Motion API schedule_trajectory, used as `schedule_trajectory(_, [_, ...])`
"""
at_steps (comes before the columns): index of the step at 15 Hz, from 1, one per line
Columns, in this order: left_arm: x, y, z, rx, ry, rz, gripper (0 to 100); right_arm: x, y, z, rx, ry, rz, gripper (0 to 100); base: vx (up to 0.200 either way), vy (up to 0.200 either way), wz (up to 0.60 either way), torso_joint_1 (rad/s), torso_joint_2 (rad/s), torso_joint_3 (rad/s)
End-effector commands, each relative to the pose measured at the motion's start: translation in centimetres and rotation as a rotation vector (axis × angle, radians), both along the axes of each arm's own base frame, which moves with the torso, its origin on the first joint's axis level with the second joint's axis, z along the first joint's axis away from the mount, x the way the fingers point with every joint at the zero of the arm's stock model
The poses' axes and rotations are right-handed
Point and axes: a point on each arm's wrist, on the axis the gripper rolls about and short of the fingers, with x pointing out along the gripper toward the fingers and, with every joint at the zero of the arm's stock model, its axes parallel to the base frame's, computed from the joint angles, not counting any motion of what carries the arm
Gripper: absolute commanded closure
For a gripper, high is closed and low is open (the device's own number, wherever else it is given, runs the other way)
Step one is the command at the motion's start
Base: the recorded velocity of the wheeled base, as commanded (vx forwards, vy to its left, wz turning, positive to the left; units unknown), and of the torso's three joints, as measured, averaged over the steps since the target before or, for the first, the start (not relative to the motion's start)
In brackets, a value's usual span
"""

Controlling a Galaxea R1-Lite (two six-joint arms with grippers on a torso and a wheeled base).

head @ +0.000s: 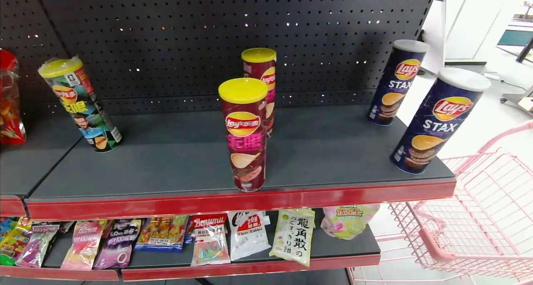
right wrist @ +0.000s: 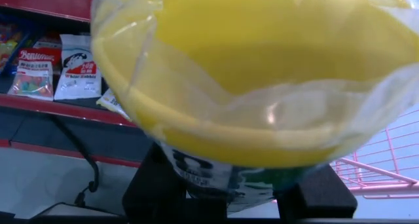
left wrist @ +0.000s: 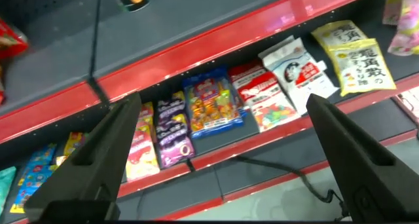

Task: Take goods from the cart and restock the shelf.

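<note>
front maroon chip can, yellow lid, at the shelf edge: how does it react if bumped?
The front maroon can is tall on a narrow base, so it likely tips easily. It stands at the front lip of the shelf, so a fall could carry it off. Being a cylinder, it would probably roll once down.

This is a shop aisle, or perhaps a mock-up of one; the bright room past the shelf end is too washed out to settle it. A dark metal shelf (head: 166, 168) with a red front rail (head: 250, 201) backs onto a perforated panel (head: 187, 35), as retail racking does. Tall crisp cans (head: 245, 135) stand spaced along it, labels facing out. Beyond the left hand (left wrist: 222, 98), a lower shelf (left wrist: 262, 135) carries flat snack bags (left wrist: 209, 109) laid in a row. A pink wire cart (head: 479, 218) stands beside the shelf end.
</note>
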Motion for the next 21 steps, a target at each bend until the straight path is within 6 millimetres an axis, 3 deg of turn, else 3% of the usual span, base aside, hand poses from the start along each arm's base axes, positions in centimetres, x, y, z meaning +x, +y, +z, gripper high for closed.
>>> schedule_trajectory(1, [0.0,0.0,0.01,0.0,-0.001,0.0,0,0.0,0.0,-0.02,0.0,0.001,0.0,100,0.0,0.2,0.0,-0.002,0.0,0.002])
schedule_trajectory(21, [0.02,-0.01,0.02,0.001,0.001,0.0,0,-0.09,-0.01,-0.11,-0.001,-0.002,0.002,100,0.0,0.2,0.0,0.003,0.0,0.001])
